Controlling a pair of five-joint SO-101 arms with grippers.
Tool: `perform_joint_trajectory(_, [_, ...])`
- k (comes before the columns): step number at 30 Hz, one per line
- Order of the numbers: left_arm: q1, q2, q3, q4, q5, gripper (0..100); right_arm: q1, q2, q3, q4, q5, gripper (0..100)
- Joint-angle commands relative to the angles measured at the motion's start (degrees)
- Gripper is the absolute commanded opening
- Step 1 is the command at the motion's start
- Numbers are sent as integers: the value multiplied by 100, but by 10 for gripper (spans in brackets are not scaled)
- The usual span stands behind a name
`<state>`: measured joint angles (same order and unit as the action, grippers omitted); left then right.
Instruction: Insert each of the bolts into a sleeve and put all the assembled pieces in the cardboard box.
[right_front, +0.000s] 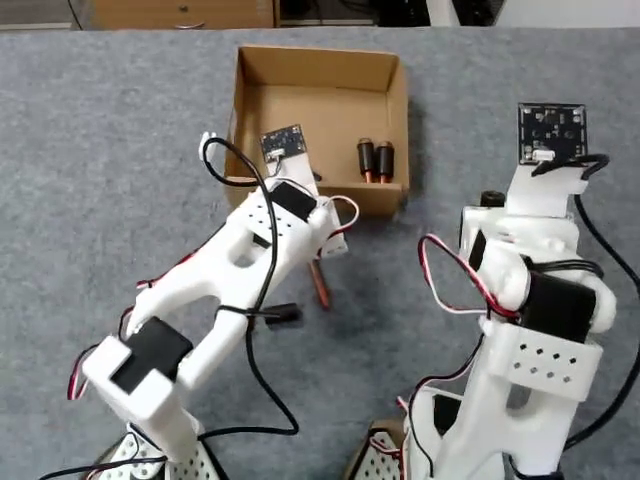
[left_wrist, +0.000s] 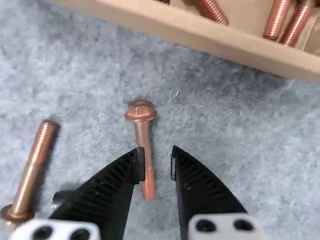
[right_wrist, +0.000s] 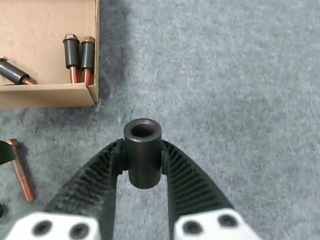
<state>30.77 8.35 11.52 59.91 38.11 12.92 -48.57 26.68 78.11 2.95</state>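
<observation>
one bolt lies inside parted left gripper; right gripper clamps sleeve

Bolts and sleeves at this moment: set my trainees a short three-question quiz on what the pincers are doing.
1. True or false: the right pincer is clamped on a black sleeve.
2. The left pincer has its jaws open on either side of: A) a bolt lying on the mat; B) a sleeve; C) a box wall.
3. Fill in: outside the cardboard box, the left wrist view shows ___ loose bolts on the mat.

Key: 1 true; 2 A; 3 two.
</observation>
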Motion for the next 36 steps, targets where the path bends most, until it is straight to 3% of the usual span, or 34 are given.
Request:
perform_joint_trajectory(1, [18, 189, -229, -105, 35, 91, 110, -101, -4, -132, -26, 2])
perform_joint_trajectory(18, [-316, 1912, -1204, -88, 26, 89, 75, -101, 189, -202, -26, 2])
perform_joint_trajectory(20, [-316, 2018, -1204, -88, 26, 86, 84, -101, 259, -255, -26, 2])
perform_joint_trajectory(22, [-316, 2053, -1204, -79, 26, 20, 66, -101, 277, -264, -26, 2])
perform_joint_trajectory(27, [-316, 1859, -1204, -18, 26, 21, 66, -127, 277, -334, -44, 2])
perform_joint_trajectory(36, [-264, 470, -2277, 1934, 26, 19, 40, -136, 277, -457, -70, 2])
